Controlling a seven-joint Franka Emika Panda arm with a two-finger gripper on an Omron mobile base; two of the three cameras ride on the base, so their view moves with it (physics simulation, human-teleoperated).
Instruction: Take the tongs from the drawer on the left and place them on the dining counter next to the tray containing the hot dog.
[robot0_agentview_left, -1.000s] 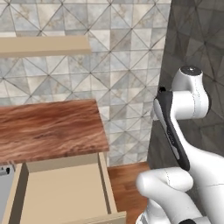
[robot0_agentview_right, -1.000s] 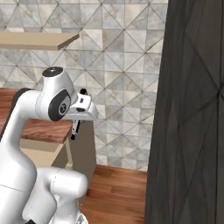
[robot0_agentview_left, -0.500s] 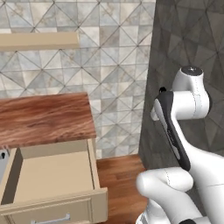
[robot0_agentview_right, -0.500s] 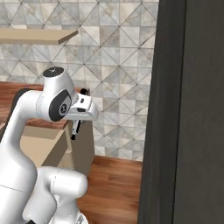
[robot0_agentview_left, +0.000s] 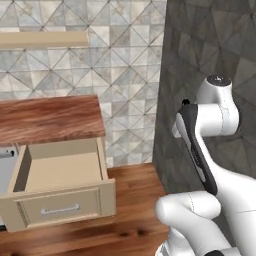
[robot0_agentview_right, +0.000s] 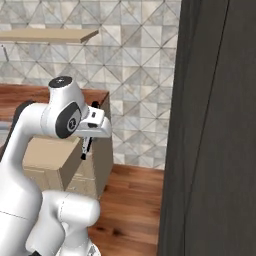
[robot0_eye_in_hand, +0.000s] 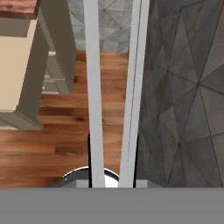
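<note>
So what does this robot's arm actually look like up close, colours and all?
The arm is made of smooth, rounded glossy white shells joined by dark grey-to-black joints, with a long black strip along one link. A round dark cap marks its wrist joint. It ends in a small white gripper with two slim dark fingers. No loose cables show.

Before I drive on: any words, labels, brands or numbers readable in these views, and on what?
None: no lettering on the open drawer, the tongs shut in the gripper, the wall tiles or the dark panel.

tongs (robot0_eye_in_hand: 111, 87): one – drawer (robot0_agentview_left: 62, 187): one open – shelf (robot0_agentview_left: 44, 40): one
</note>
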